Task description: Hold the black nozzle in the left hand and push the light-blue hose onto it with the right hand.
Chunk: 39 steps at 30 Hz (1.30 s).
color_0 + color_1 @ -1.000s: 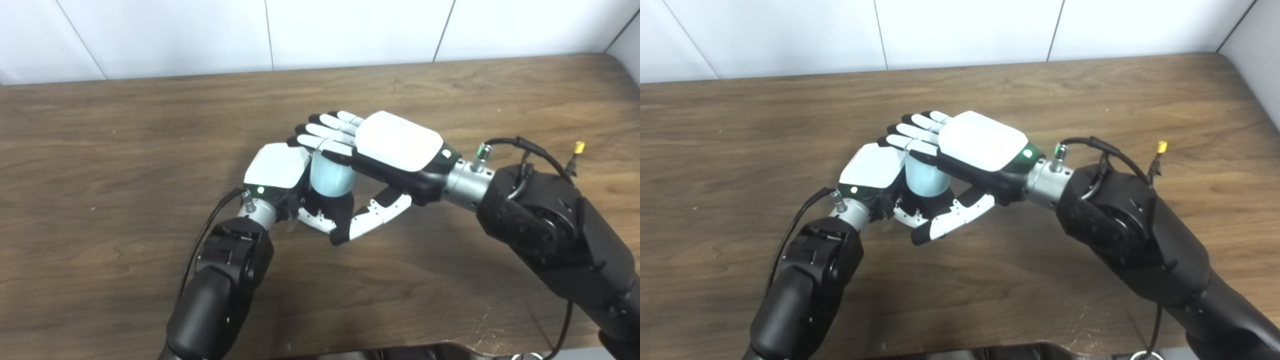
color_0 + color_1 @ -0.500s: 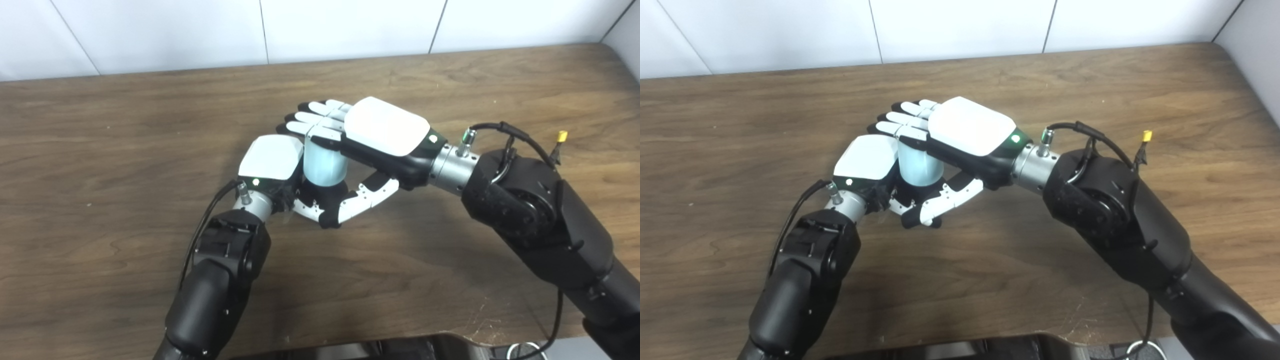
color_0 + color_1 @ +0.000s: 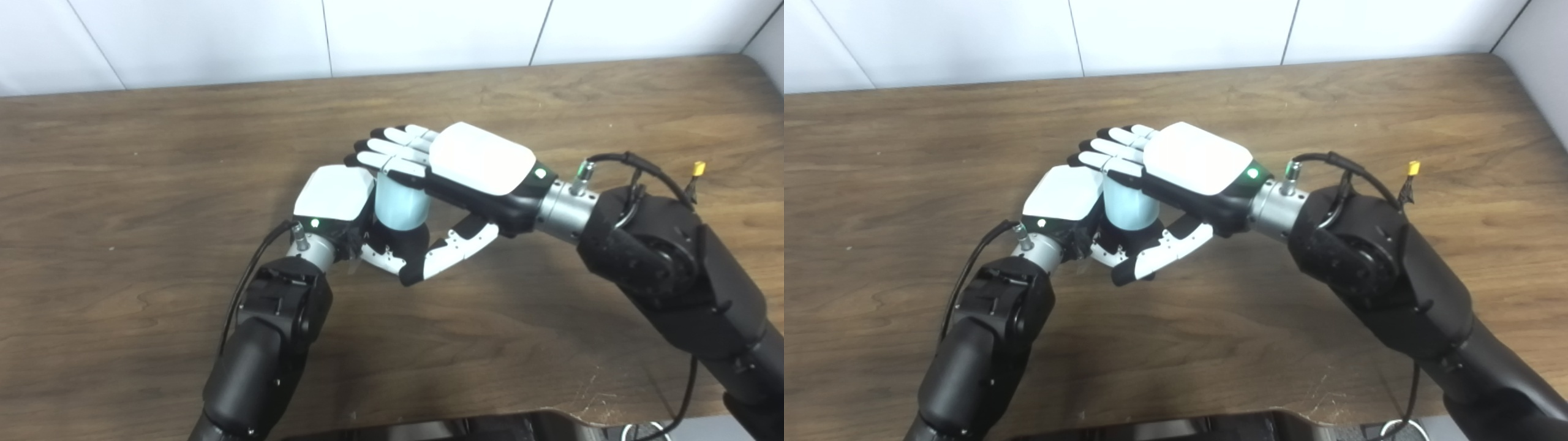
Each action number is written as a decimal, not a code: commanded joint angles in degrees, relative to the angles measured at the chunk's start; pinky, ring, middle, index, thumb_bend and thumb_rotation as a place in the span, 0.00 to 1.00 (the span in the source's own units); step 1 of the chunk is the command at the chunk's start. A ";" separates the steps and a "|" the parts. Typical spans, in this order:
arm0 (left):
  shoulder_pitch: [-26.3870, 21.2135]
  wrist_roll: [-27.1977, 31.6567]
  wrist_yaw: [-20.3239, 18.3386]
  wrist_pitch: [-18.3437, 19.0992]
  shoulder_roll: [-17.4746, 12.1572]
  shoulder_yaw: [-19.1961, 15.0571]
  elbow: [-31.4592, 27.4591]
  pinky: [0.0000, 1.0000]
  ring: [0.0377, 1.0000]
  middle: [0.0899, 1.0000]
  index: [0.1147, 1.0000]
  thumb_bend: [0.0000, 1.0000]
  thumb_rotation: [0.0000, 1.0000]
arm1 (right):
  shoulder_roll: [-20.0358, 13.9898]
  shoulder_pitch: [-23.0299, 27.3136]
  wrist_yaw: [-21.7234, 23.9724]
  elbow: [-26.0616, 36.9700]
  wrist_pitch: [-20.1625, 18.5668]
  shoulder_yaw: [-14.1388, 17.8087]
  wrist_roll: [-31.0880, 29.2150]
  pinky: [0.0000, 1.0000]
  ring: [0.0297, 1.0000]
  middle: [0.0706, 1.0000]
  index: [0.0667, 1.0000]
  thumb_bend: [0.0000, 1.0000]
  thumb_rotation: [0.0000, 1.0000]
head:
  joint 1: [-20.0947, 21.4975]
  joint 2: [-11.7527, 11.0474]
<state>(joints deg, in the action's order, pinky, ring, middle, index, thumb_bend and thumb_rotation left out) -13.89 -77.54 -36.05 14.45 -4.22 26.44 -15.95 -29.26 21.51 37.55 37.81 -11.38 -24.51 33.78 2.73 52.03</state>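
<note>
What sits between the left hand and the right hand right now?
The light-blue hose stands upright between them: left hand beside it, right hand laid over its top. Black nozzle shows just beneath, mostly hidden. Both eye views show this.

This looks like a robot lab or test room. A bare wooden table (image 3: 122, 184) stands against a plain white panelled wall (image 3: 429, 30), with loose cables (image 3: 637, 165) on the arms.
</note>
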 commanded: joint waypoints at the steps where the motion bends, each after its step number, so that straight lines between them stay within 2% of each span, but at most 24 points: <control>1: -1.18 0.72 -0.62 -0.71 0.46 -0.04 -1.22 0.38 0.47 0.47 0.40 0.52 0.00 | -1.16 -0.25 4.66 1.21 -1.29 -0.35 -2.26 0.95 0.97 0.95 0.94 0.70 1.00 | 0.08 0.08; 5: -1.11 0.17 -1.17 -0.49 0.86 -0.30 -1.38 0.44 0.51 0.49 0.39 0.52 0.00 | -0.80 2.13 4.70 2.44 -1.33 1.88 -3.66 0.95 0.98 0.95 0.95 0.68 1.00 | -0.01 0.01; 12: -0.59 -0.85 -0.18 -0.75 1.14 -0.20 -1.70 0.45 0.51 0.49 0.39 0.52 0.00 | -0.16 3.95 4.84 2.23 -0.76 4.92 -5.41 0.97 0.98 0.97 0.96 0.69 1.00 | -0.18 0.14; 15: -0.44 -0.96 1.30 -1.31 0.88 -0.03 -1.18 0.41 0.48 0.47 0.40 0.52 0.00 | 0.15 4.01 4.31 2.18 -0.54 6.12 -5.94 0.96 0.98 0.96 0.96 0.68 1.00 | -0.17 0.14; 17: -0.42 -0.88 1.81 -1.39 0.89 -0.03 -0.90 0.36 0.43 0.41 0.42 0.52 0.00 | 0.47 3.95 4.22 1.64 -0.19 6.21 -6.07 0.95 0.98 0.96 0.96 0.68 1.00 | -0.20 0.15; 24: -0.57 -1.00 1.29 -1.23 1.02 -0.02 -0.64 0.35 0.42 0.39 0.43 0.52 0.00 | 0.74 3.61 4.14 0.66 -0.18 6.97 -7.94 0.95 0.98 0.97 0.97 0.69 1.00 | -0.19 0.19; 26: -0.61 -0.87 0.56 -0.91 1.20 -0.20 -0.79 0.34 0.42 0.39 0.43 0.52 0.00 | 0.80 3.76 4.24 0.75 -0.62 7.36 -8.65 0.95 0.98 0.97 0.98 0.69 1.00 | -0.25 0.20; 28: -0.77 -1.13 -0.44 -0.65 1.36 -0.27 -1.00 0.38 0.47 0.46 0.41 0.52 0.00 | 1.02 3.86 4.10 0.83 -0.89 7.85 -9.51 0.95 0.98 0.98 0.98 0.67 1.00 | -0.25 0.20; 31: -0.87 -1.56 -0.97 -0.63 1.57 -0.37 -1.14 0.42 0.50 0.50 0.39 0.52 0.00 | 1.11 4.17 4.08 0.84 -0.76 8.24 -9.86 0.96 0.98 0.99 0.98 0.66 1.00 | -0.33 0.24; 35: -0.92 -1.49 -1.42 -0.92 1.57 -0.46 -1.32 0.45 0.52 0.50 0.39 0.51 0.00 | 1.35 4.87 3.16 0.75 -0.02 9.09 -10.05 0.94 0.97 0.97 0.98 0.66 1.00 | -0.32 0.24; 39: -0.95 -0.68 -1.41 -1.22 1.40 -0.66 -1.22 0.40 0.48 0.48 0.40 0.52 0.00 | 0.96 5.06 3.22 1.20 0.21 9.86 -9.56 0.95 0.98 0.97 0.97 0.66 1.00 | -0.43 0.19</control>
<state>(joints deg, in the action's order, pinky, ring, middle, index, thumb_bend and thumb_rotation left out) -13.60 -78.69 -36.99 13.55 -3.25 25.85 -16.50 -27.59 24.49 42.38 37.54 -12.64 -15.97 24.19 2.29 52.21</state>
